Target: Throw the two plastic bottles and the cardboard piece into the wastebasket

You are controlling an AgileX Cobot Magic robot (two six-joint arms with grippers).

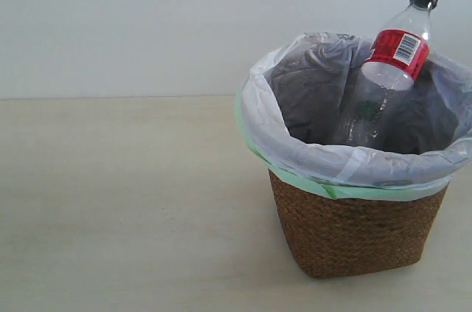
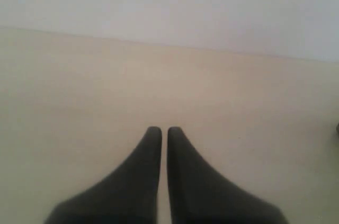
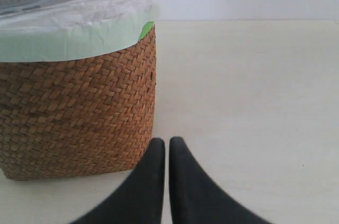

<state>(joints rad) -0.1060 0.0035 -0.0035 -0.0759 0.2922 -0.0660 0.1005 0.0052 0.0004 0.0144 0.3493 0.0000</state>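
You have: one brown woven wastebasket with white plastic liner (image 1: pixel 358 232) on the pale tabletop (image 1: pixel 110 201); one clear black-capped, red-labelled plastic bottle (image 1: pixel 397 51) leaning inside it, cap above the rim. Your left gripper (image 2: pixel 164 130): jaws together, empty. Your right gripper (image 3: pixel 167 141): jaws together, empty, near the basket's base.

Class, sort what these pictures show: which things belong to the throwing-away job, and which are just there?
Job: wastebasket; red-label bottle, leaning inside it; left gripper and right gripper, both shut and empty.
Just there: table; wall.
The other bottle and the cardboard piece cannot be made out.
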